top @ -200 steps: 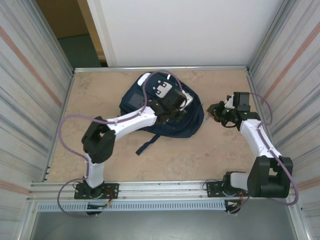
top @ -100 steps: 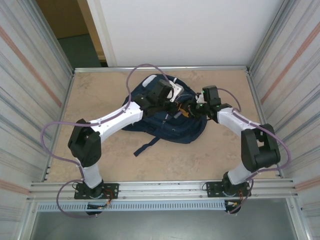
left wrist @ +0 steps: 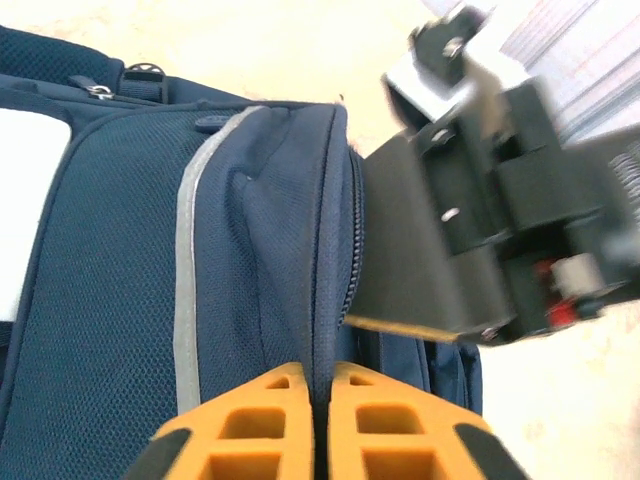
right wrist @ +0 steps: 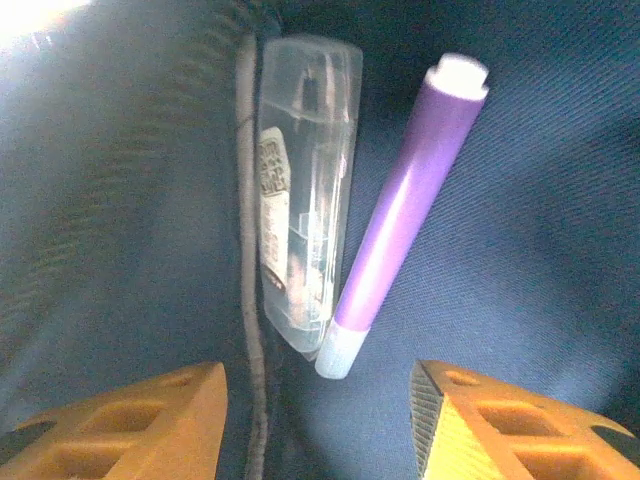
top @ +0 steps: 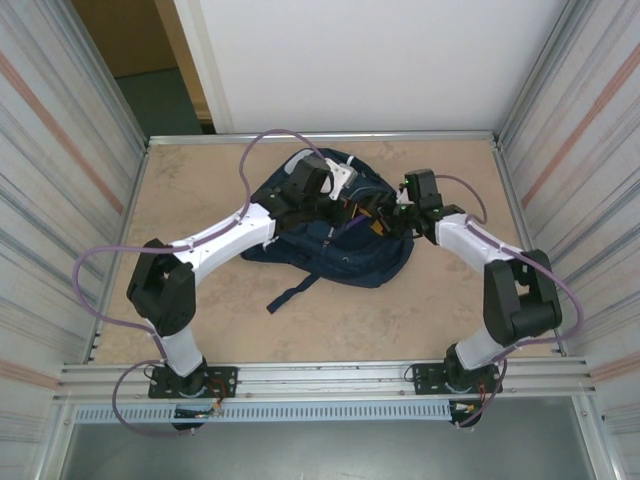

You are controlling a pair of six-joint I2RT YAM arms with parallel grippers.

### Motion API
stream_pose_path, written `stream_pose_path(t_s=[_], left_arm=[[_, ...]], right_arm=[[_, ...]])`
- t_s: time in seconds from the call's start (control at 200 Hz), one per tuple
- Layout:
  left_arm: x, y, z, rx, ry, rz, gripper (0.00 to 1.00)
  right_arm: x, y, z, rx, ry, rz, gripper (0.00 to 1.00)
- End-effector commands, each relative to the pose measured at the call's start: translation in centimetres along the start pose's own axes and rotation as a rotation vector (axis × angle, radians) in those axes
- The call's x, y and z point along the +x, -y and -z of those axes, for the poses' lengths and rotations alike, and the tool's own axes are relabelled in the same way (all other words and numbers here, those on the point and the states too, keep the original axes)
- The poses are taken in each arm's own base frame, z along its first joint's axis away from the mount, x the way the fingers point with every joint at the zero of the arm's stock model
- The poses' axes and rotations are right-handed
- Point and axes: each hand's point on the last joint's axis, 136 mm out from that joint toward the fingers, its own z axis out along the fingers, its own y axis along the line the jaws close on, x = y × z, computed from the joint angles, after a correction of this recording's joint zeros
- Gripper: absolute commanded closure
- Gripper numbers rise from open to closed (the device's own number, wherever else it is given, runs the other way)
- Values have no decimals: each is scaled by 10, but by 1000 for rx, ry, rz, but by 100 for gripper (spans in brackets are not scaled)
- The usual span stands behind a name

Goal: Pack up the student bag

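The left tool (left wrist: pixel 322 420) pinches the zipper edge of the navy-blue striped fabric backpack (top: pixel 340 255), which lies toward the far side of the beige table (top: pixel 200 200). The right tool (right wrist: pixel 315 420) gapes empty inside the bag's opening, near a purple marker (right wrist: pixel 405 200) and a clear plastic case (right wrist: pixel 300 190).

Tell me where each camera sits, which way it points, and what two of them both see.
Top external: above and behind the robot, looking down at the table, left arm and right arm meeting over the student bag.
Left wrist: on the left arm, looking along the left end effector, pinched on the bag's zipper edge; right arm beyond.
Right wrist: inside the bag's opening, open right end effector facing a purple marker and clear case.
Shared: all three see the bag.
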Motion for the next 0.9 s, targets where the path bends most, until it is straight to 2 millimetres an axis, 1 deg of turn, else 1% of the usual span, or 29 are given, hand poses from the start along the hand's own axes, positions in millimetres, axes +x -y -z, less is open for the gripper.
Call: stream_pose_path(t_s=[0.0, 0.06, 0.11, 0.155, 0.23, 0.311, 0.331, 0.361, 0.396, 0.416, 0.441, 0.486, 0.531, 0.636, 0.701, 0.752, 0.842, 0.897], left_arm=[[-29, 21, 24, 81, 96, -78, 79], [-25, 10, 25, 26, 87, -33, 73], [-20, 8, 30, 24, 84, -8, 64], [-14, 7, 36, 21, 79, 6, 59], [1, 5, 45, 14, 61, -8, 57], [25, -5, 49, -36, 8, -72, 53], [32, -11, 50, -68, -13, -96, 52], [42, -33, 53, -185, -50, -83, 50], [51, -63, 63, -353, -80, 1, 44], [57, -77, 68, -413, -97, 67, 43], [62, -88, 72, -429, -114, 142, 43], [70, -98, 75, -393, -128, 294, 44], [78, -102, 75, -356, -122, 436, 45], [101, -103, 70, -355, -141, 653, 46], [101, -93, 60, -301, -143, 712, 46], [103, -90, 51, -283, -141, 756, 47], [109, -89, 36, -277, -157, 818, 50], [107, -88, 28, -261, -152, 824, 50]], right_arm=[[-5, 15, 36, 49, 63, 45, 49], [-6, 26, 53, 76, 92, 47, 48], [-8, 36, 68, 109, 126, 55, 48], [-8, 42, 80, 136, 150, 72, 47], [-5, 50, 94, 186, 176, 119, 47], [-1, 51, 100, 221, 190, 175, 47], [1, 52, 100, 228, 188, 188, 47], [2, 50, 100, 233, 191, 209, 47], [5, 48, 97, 235, 187, 237, 47], [6, 46, 95, 235, 184, 250, 47], [7, 44, 93, 237, 179, 269, 47], [9, 39, 87, 233, 165, 296, 47], [9, 35, 81, 232, 151, 305, 47], [11, 25, 69, 208, 112, 300, 46], [12, 19, 62, 194, 103, 314, 47], [13, 18, 57, 194, 103, 326, 47], [16, 16, 47, 190, 87, 325, 48], [22, 14, 42, 179, 70, 319, 48]])
